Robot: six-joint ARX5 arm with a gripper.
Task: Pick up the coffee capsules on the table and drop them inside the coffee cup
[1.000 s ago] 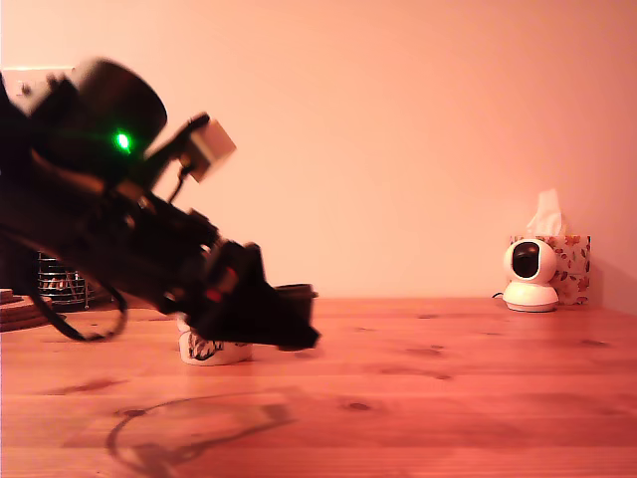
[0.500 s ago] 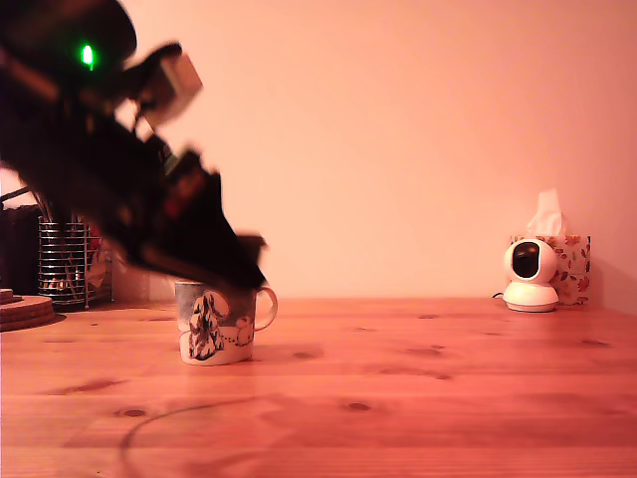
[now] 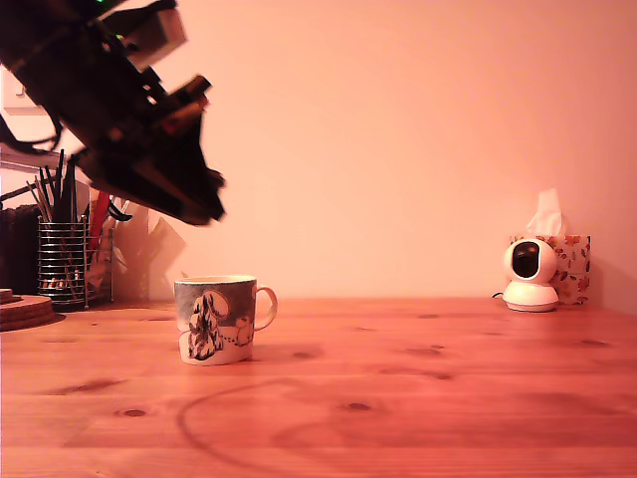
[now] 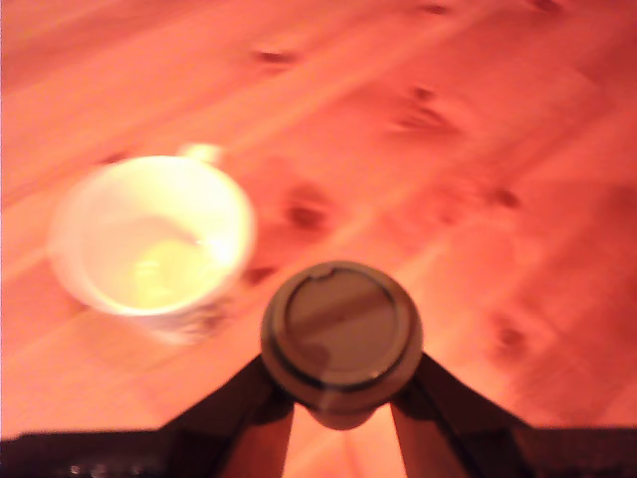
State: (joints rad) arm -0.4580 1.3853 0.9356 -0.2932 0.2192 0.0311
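Grips a dark brown coffee capsule by its tapered body just under the wide flat rim, foil lid turned up toward the wrist camera. Judging by look: light, stiff thin plastic, smooth enough to slip, likely to dent under a hard squeeze, so best taken across the body below the rim, where the flare catches on the fingers. Gripper closed only to the capsule's width, both jaws pressing its sides, nothing else touched. In the exterior view, hangs high on the arm with the gripper well above the coffee cup; capsule itself too dark to make out there. Cup upright on the wooden table, handle toward the exterior view's right, and in the wrist view the coffee cup sits beside the capsule rather than beneath it, pale inside, blurred, no pod clearly visible within. No second capsule anywhere in sight. Well apart: a wire utensil holder at the exterior view's left, a small white camera at its right.
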